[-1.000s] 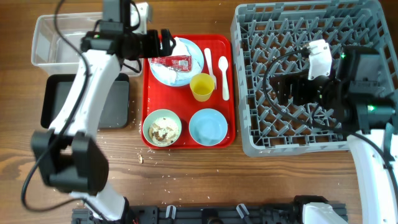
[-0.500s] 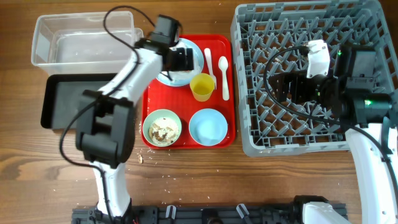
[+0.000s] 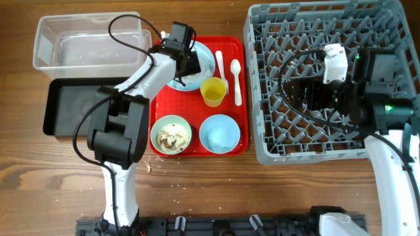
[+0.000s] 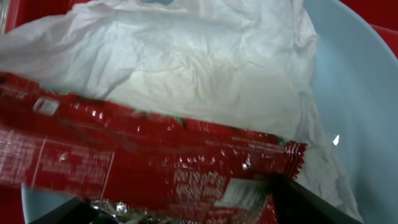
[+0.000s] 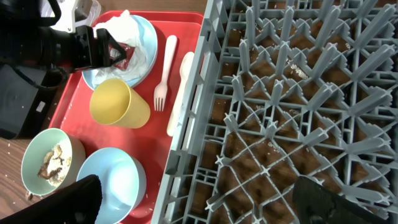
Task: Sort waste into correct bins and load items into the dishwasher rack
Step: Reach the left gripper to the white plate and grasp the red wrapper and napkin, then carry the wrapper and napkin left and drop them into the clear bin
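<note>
Setting: a robot test bench in a lab, dressed as a cafeteria dish-return station.

Evidence:
- Left arm point(image 3: 141, 75) and right arm point(image 3: 394, 170) rise from a black base rail point(image 3: 216, 226) at the edge of a plain wooden table point(image 3: 275, 196).
- Canteen props on the table: grey dishwasher rack point(image 3: 308, 156), red serving tray point(image 3: 197, 105), clear tub point(image 3: 46, 46), black tray point(image 3: 72, 105).

Both arms extended, both hands parted.
The left hand point(image 3: 188, 63) is stretched to the far side, fingers apart; the right hand point(image 3: 295, 92) is held at the right, fingers wide.
</note>
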Tool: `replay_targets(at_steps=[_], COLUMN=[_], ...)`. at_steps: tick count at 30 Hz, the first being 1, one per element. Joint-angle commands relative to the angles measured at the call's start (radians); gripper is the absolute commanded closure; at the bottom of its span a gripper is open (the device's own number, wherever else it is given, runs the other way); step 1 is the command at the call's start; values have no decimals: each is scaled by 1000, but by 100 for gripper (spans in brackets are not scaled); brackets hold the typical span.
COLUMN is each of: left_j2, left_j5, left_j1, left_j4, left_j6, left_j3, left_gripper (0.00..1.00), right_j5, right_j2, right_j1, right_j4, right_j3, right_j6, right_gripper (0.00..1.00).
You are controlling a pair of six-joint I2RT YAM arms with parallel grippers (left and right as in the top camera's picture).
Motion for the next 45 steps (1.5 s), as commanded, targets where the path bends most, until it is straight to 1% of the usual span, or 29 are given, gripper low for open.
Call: replay_targets(at_steps=[1, 4, 5, 11, 16, 19, 22, 26, 33, 39, 45], left_j2=[17, 17, 17, -3, -115, -204, -251, -270, -278, -345, -393], left_j5=[-16, -16, -16, -16, -16, -17, -16, -16, -16, -16, -16], left_j1=[-8, -8, -8, -5, -5, -5, -2, 3, 38, 117, 254], left_j4=[-2, -17, -29, -40, -43, -50, -69, -126, -145, -143, -120], left_j6=[-7, -7, -7, -7, -7, -7, -7, -7, -8, -11, -11], left_j3=[-6, -10, -10, 23, 80, 80, 80, 80, 80, 80, 80], left_gripper=[50, 80, 96, 96, 96, 96, 96, 96, 96, 96, 96], right_j5=[-11, -11, -11, -11, -11, -11, -11, -11, -11, -11, -11], right_j2=[10, 10, 10, 10, 10, 10, 10, 10, 10, 10, 10], right_j1=[-6, -6, -6, -6, -6, -6, -6, -6, -6, -6, -6], right_j4=[-5, -5, -4, -4, -3, -2, 0, 0, 0, 3, 6], right_j3=[23, 23, 23, 23, 23, 23, 23, 23, 23, 23, 23], right_j6=[11, 11, 11, 11, 11, 11, 11, 11, 11, 11, 11], right_gripper=[0, 0, 0, 0, 0, 0, 0, 1, 0, 0, 0])
